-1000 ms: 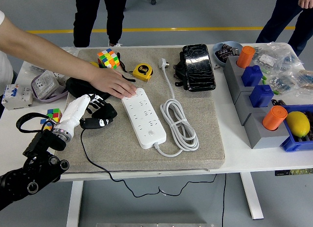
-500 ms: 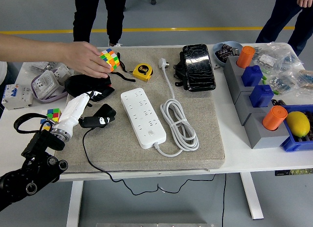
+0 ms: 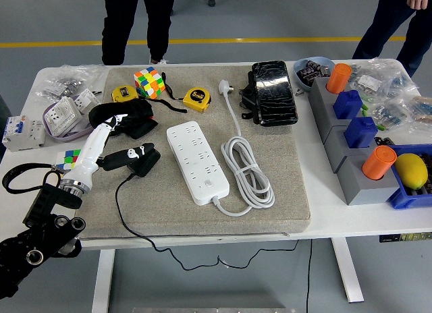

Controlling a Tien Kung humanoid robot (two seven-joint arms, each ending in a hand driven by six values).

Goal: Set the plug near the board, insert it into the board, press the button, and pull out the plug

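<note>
At the lower left the left arm rises from the corner, black at its joints and white along the forearm, slanting up and to the right over the grey mat (image 3: 202, 212). Its robot hand (image 3: 125, 158) lies low over the mat's left part, dark fingers opening around the black plug (image 3: 140, 161), whose black cord (image 3: 135, 225) trails down off the bench's (image 3: 337, 222) near edge. Behind the hand sits a black pouch (image 3: 125, 117), and further left a small cube puzzle (image 3: 67, 158) and grey socket boxes (image 3: 61, 117) lie on the bare bench top.

Just right of the plug, apart from it, the white power strip (image 3: 197, 161) lies slightly askew on the mat, its white cable (image 3: 246, 175) coiled beside it and running back to a white plug (image 3: 226, 88) near the far edge. Behind the strip are a colourful cube (image 3: 149, 81) and a yellow tape measure (image 3: 196, 98). A black wrapped bundle (image 3: 273, 92) lies further right.

At the right end stand grey blocks (image 3: 354, 168) carrying orange cylinders (image 3: 379, 162) and blue pieces (image 3: 360, 131), with a lemon (image 3: 411, 170) in a blue bin (image 3: 405, 198). The right arm does not appear.
</note>
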